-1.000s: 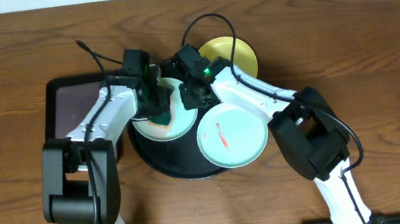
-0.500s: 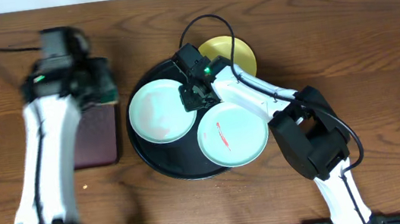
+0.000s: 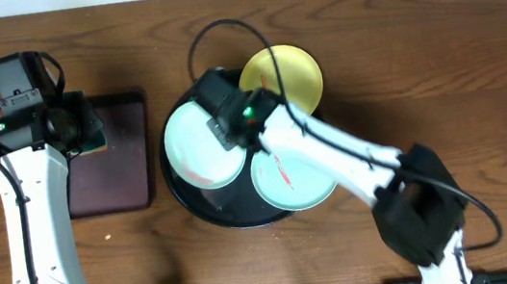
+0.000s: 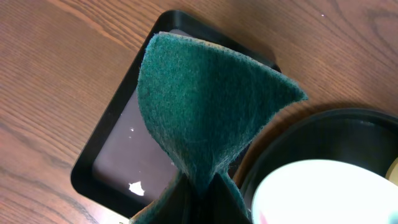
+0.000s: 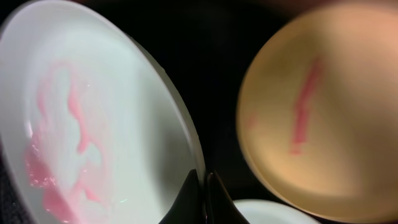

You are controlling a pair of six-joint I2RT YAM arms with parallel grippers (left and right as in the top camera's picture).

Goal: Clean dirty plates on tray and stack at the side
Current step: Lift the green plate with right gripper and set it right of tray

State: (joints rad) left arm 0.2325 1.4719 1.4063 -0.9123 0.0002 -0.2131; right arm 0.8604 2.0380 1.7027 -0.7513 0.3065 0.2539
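Note:
The round black tray [image 3: 228, 213] holds one pale turquoise plate; another, on the left, is lifted above it. The left plate [image 3: 194, 149] has pink smears, clearest in the right wrist view [image 5: 93, 124]. My right gripper [image 3: 230, 128] [image 5: 202, 186] is shut on this plate's right rim. The other turquoise plate [image 3: 299, 183] [image 5: 273, 214] has a red streak. A yellow plate [image 3: 284, 72] [image 5: 323, 112] with a red smear lies at the tray's far right rim. My left gripper [image 3: 86, 133] [image 4: 200, 186] is shut on a green scouring pad [image 4: 205, 112] above the rectangular tray.
A dark-brown rectangular tray [image 3: 111, 169] [image 4: 112, 168] sits left of the black tray [image 4: 311, 124]. Bare wood tabletop [image 3: 458, 68] lies to the right and at the far left.
My left arm swung away from the left plate to the rectangular tray, carrying the pad. My right gripper rose while shut on the left plate's rim.

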